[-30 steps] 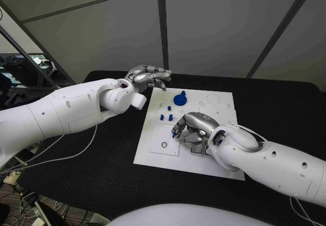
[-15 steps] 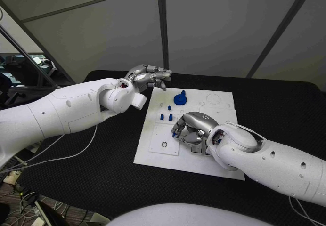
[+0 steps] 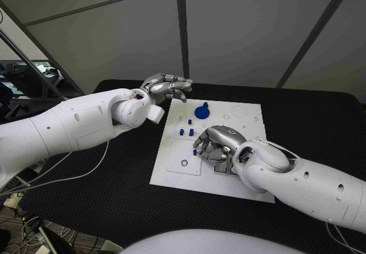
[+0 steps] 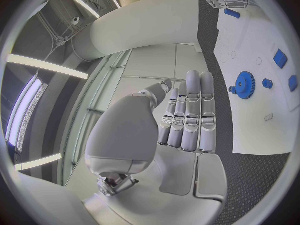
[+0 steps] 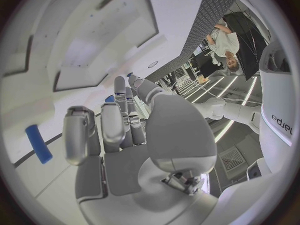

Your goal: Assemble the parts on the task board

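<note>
Where the head view looks down: task board (image 3: 175,172) mid-table, blue gear (image 3: 202,111) seated at its far end, small blue pegs (image 3: 188,130) standing in sockets beside it. Left hand (image 3: 167,86) off the far left corner, loosely curled, empty. Right hand (image 3: 216,143) arched over the board's middle, fingertips down; cannot tell whether anything is pinched.

Left wrist view: fingers straight, side by side, holding nothing; gear near them.

Right wrist view: fingers part-bent over shallow empty recesses; blue bar (image 5: 39,143) lying flat nearby. Likely light, rigid, smooth plastic; best pinched across the sides.
</note>
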Robot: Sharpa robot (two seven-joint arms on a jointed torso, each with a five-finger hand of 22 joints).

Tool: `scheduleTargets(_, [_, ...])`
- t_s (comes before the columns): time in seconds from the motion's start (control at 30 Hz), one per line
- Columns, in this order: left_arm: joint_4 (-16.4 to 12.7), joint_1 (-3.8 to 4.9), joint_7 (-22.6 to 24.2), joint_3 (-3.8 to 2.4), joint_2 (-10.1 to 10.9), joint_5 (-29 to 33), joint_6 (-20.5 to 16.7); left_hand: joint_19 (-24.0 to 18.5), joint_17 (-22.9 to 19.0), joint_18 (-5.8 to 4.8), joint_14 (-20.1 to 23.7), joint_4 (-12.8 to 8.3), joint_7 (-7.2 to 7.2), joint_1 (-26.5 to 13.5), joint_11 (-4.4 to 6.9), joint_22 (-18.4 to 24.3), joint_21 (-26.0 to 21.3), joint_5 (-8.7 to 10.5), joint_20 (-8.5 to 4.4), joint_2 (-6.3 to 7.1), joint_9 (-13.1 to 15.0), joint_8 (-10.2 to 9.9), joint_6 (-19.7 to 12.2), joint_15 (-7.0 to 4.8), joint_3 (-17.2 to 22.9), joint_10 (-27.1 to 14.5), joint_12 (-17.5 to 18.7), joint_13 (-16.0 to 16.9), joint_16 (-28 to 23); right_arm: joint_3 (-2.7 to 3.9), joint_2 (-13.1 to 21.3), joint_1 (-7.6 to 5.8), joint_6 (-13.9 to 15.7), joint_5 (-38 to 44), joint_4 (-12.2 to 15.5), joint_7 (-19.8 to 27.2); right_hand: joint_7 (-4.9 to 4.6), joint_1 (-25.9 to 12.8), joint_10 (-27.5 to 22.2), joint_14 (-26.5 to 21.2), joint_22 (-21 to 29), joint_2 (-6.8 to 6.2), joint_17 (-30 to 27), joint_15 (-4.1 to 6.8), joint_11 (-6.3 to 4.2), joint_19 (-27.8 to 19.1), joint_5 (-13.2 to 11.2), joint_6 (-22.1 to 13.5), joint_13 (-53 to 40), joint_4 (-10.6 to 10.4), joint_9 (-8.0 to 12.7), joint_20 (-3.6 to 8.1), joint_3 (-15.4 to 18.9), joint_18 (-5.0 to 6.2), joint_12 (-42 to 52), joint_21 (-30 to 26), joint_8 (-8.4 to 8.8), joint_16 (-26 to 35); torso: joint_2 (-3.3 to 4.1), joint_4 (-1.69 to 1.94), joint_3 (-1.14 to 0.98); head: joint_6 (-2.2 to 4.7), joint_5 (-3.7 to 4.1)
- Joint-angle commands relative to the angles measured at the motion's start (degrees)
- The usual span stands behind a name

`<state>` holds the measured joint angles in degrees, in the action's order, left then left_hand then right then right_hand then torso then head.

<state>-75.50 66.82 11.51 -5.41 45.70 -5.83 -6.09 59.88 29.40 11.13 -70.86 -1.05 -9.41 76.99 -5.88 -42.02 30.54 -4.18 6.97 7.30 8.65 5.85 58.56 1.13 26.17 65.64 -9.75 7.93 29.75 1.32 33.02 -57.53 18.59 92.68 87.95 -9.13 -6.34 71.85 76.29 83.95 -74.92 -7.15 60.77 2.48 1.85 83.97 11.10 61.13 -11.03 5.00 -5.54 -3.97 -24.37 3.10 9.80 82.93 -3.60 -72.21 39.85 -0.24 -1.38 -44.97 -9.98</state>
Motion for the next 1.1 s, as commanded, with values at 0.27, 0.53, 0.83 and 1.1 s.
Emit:
scheduleTargets(0.27, [-0.05, 0.1, -0.27, -0.04, 0.1, -0.12, 0.78, -0.1, -0.06, -0.76, 0.08, -0.21, -0.3, -0.05, 0.04, 0.06, -0.33, 0.22, 0.29, -0.52, 0.05, -0.18, 0.04, 0.26, 0.04, -0.48, -0.19, 0.1, -0.07, 0.01, 1.08, -0.04, 6.57, -1.1, 1.05, 2.32, -0.01, -0.27, -0.08, 1.02, -7.46, -1.38, -0.76, 0.43, -0.28, 1.67, -0.25, -1.23, -1.11, -0.23, 0.5, 0.53, 0.92, -1.08, 1.3, 0.95, 0.07, 0.07, -0.01, 0.08, 0.01, 0.07, -0.03])
scheduleTargets(0.53, [-0.01, 0.1, -0.38, -0.03, 0.32, -0.12, 0.83, -0.1, -0.07, -0.76, 0.06, -0.22, -0.3, -0.05, 0.04, 0.08, -0.38, 0.24, 0.3, -0.56, 0.06, -0.19, 0.05, 0.26, 0.03, -0.49, -0.19, 0.11, -0.14, 0.06, 5.27, -0.07, 7.43, -2.49, 4.89, 2.77, -0.15, -0.04, -0.56, 0.95, -7.56, -1.18, -0.96, 0.33, -0.11, 1.72, 0.33, -0.32, -1.93, -0.33, 0.48, 0.51, 0.81, -1.1, 1.99, 1.02, -0.32, 0.13, -0.08, -0.1, 0.0, 0.21, 0.0])
scheduleTargets(0.83, [0.16, 0.09, -0.46, 0.01, 0.23, -0.12, 0.95, -0.1, -0.07, -0.76, 0.06, -0.22, -0.3, -0.05, 0.04, 0.08, -0.38, 0.24, 0.3, -0.56, 0.06, -0.19, 0.05, 0.26, 0.03, -0.49, -0.19, 0.11, -0.14, 0.26, 9.56, -1.17, 2.7, -6.62, 8.2, 0.57, 0.83, -0.44, 3.15, 1.42, -9.3, -1.23, 0.53, 1.22, -1.34, 2.68, 1.74, 1.37, -8.99, -1.0, 0.68, 1.24, 1.77, -1.52, 10.99, 2.38, -0.16, -1.24, -0.04, 0.07, 0.01, 0.7, 0.69])
scheduleTargets(1.1, [0.27, 0.08, -0.47, 0.06, 0.19, -0.12, 1.07, -0.09, -0.08, -0.76, 0.05, -0.24, -0.3, -0.05, 0.03, 0.1, -0.42, 0.31, 0.31, -0.58, 0.07, -0.2, 0.07, 0.27, 0.01, -0.5, -0.19, 0.11, -0.18, 1.04, 11.17, -1.46, 1.8, -8.1, 9.54, -3.1, 0.93, -2.32, 1.29, 2.39, -12.11, -0.88, 7.23, 1.06, -1.06, 4.23, -0.05, 0.29, -45.58, -4.3, 1.34, 1.13, 4.57, -2.25, 49.04, 4.62, -0.11, -6.15, -0.02, -0.14, -0.11, 1.45, 1.27])
